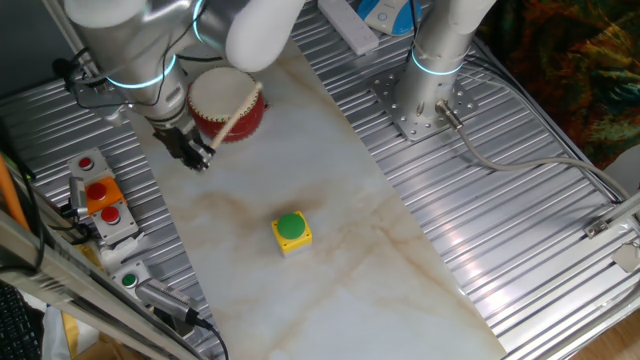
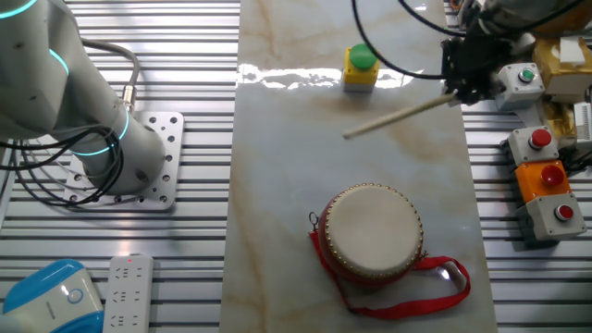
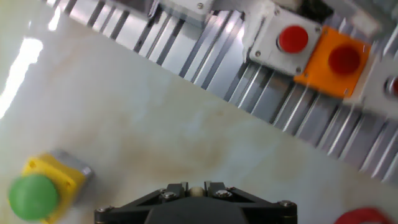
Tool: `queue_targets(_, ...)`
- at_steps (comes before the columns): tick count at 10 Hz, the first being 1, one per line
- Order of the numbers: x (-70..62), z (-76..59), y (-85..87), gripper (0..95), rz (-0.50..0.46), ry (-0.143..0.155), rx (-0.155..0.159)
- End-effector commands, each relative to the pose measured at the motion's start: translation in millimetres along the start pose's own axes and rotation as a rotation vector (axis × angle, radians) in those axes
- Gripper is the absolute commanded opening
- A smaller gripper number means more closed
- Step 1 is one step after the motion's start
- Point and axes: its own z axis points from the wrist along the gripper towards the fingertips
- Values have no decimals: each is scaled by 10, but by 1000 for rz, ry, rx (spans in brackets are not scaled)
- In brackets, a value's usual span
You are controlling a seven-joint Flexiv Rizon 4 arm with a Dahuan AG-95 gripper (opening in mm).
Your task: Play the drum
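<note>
Overhead, the pincer (image 2: 460,81) grips a wooden stick (image 2: 400,116) above the marble tabletop (image 2: 277,185), drum (image 2: 372,231) apart.

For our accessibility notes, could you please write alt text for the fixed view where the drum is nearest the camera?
A red drum with a cream head sits on a marble table. Beyond it, the gripper holds a drumstick in the air, short of the drum, near a yellow box.
</note>
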Motion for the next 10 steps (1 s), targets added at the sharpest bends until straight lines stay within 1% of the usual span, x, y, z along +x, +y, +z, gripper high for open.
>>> queue_targets(1,-35,320,107,0,163,-4,-32)
queue_targets(2,-3,452,61,0,150,-4,-34)
queue_targets(3,41,530,29,0,142,-4,-34)
queue_targets(4,96,579,1,0,112,-1,-30)
queue_targets(6,197,645,-45,0,6,-1,-27)
queue_targets(7,254,681,-69,0,-65,-3,-24)
queue_targets(8,346,737,-101,0,-158,-3,-9)
queue_targets(9,401,770,-118,0,-210,-9,-11)
queue_targets(10,442,794,-131,0,-270,-7,-9)
